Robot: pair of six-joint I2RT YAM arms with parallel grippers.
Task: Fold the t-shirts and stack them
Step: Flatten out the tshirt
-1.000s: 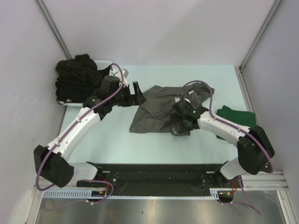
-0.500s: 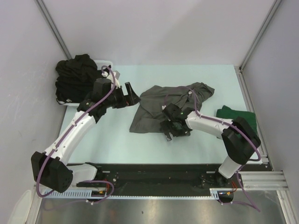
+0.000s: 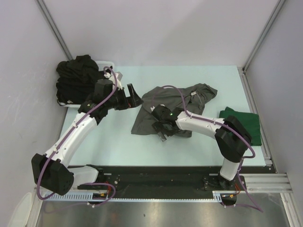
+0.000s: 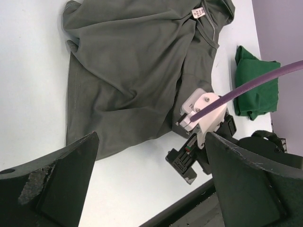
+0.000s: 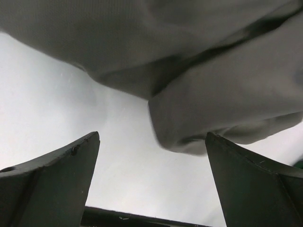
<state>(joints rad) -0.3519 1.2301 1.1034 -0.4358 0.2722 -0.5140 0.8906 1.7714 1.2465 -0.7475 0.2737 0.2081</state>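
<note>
Pale counter [image 3: 109, 142]. At far left, a heap of black t-shirts [image 3: 78, 78] sits unfolded in a white basket [image 3: 106, 63]. In the middle, the charcoal grey t-shirt [image 4: 128, 71] lies spread but rumpled, not yet folded. At right, the dark green t-shirt [image 3: 251, 124] looks folded. My left fingers [image 3: 134, 96] hover wide and empty beside the grey shirt's left edge. My right fingers [image 3: 160, 130], also wide, straddle its near hem. Most of the folding is left.

charcoal grey t-shirt [image 3: 147, 118]: unfolded, lying crumpled and creased in the middle of the bench [image 3: 109, 142]. neck end points toward the far right, with the white neck label [image 4: 197, 13] showing. one near edge is rolled over on itself.
dark green t-shirt [image 3: 242, 124]: folded into a compact bundle by the right edge, near the grey one but apart.
black t-shirts [image 3: 78, 78]: unfolded heap at the far-left corner.
</note>
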